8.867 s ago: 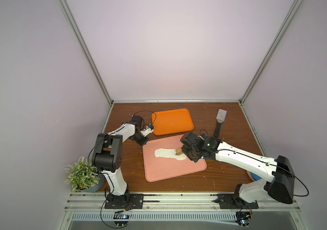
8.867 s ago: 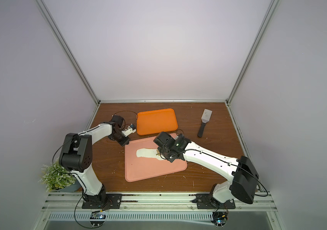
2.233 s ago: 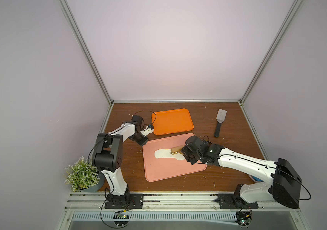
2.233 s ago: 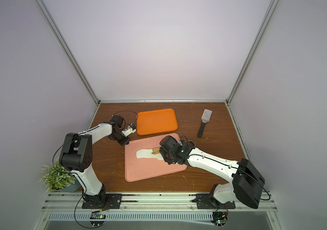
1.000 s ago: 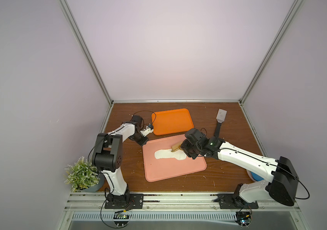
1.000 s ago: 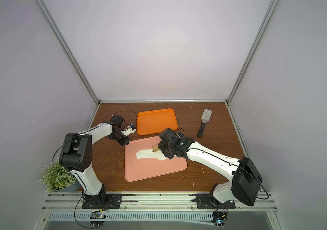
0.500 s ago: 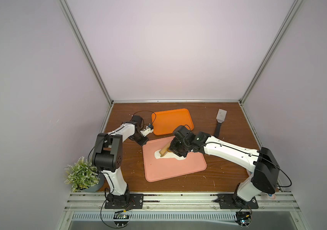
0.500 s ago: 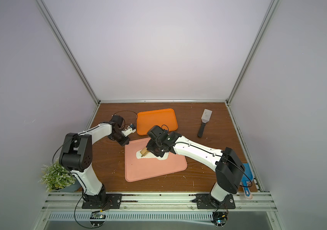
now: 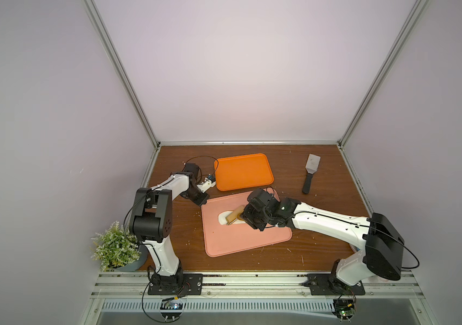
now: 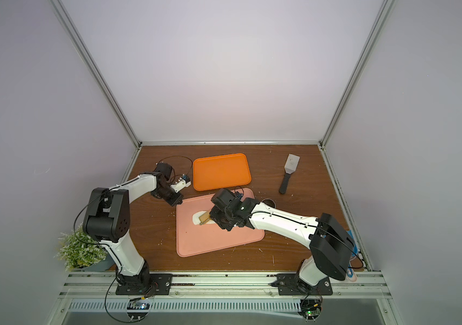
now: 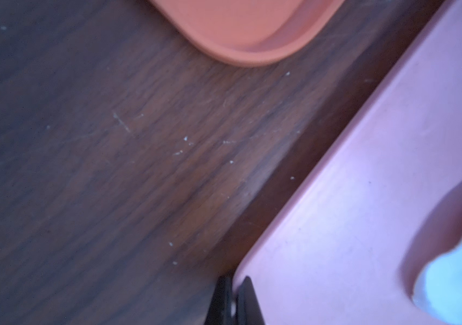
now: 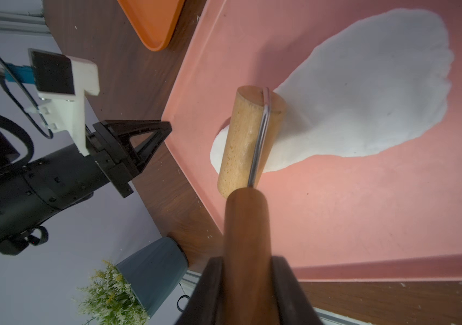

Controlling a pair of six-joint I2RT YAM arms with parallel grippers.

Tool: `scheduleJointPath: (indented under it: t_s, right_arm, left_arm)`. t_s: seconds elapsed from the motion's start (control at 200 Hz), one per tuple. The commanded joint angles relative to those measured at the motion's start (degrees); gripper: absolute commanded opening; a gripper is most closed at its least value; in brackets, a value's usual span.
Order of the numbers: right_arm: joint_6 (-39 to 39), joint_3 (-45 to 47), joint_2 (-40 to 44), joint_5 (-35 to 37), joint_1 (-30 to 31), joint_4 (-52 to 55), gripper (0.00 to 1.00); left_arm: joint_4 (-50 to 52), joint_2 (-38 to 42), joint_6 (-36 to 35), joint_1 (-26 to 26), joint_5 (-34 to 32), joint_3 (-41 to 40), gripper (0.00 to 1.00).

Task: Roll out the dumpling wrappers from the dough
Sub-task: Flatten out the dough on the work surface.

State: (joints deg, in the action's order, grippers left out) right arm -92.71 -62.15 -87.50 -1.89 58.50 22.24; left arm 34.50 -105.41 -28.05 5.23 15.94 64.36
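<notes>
An irregular white dough sheet point(image 9: 222, 217) point(image 10: 197, 217) point(image 12: 365, 98) lies on the pink mat point(image 9: 241, 242) point(image 10: 210, 242) point(image 12: 365, 211). My right gripper point(image 9: 248, 218) point(image 10: 217, 219) point(image 12: 248, 261) is shut on the dark handle point(image 12: 246, 225) of a small wooden roller. The roller's pale barrel point(image 9: 234, 216) point(image 12: 249, 135) rests across the dough's left end. My left gripper point(image 9: 201, 198) point(image 10: 177, 201) point(image 11: 232, 281) is shut, its tips at the mat's far-left corner; I cannot tell whether it pinches the edge. The dumpling wrappers are out of view.
An orange tray point(image 9: 242, 171) point(image 10: 221, 171) sits just behind the mat. A metal spatula with a black handle point(image 9: 310, 174) lies at the back right. A potted plant point(image 9: 116, 247) stands at the front-left table corner. Dough crumbs dot the wooden table point(image 11: 139, 168).
Over the last second my right gripper has carried the roller leftward along the dough to its left end. The left arm has stayed still.
</notes>
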Motion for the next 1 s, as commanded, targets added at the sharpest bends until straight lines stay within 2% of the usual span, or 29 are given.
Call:
scheduleJointPath:
  t_s: [0.0, 0.165, 0.3, 0.996]
  right_arm:
    - [-3.49, 3.87, 1.71, 0.01, 0.78, 9.80, 0.00]
    - [-0.23, 3.74, 2.24, -1.30, 0.95, 15.79, 0.00]
    - [1.20, 6.44, 2.51, -3.26, 0.98, 16.58, 0.00]
    - [-2.34, 20.73, 14.41, -6.85, 1.00, 24.31, 0.00]
  left_arm:
    - [-7.97, -7.27, 3.20, -0.40, -7.76, -5.51, 0.00]
    - [-10.15, -6.92, 4.49, -0.36, -10.73, -6.91, 0.00]
    - [-10.97, -6.65, 4.96, -0.57, -11.18, -7.58, 0.00]
    - [-11.16, -7.09, 5.90, -1.72, -11.35, -7.01, 0.00]
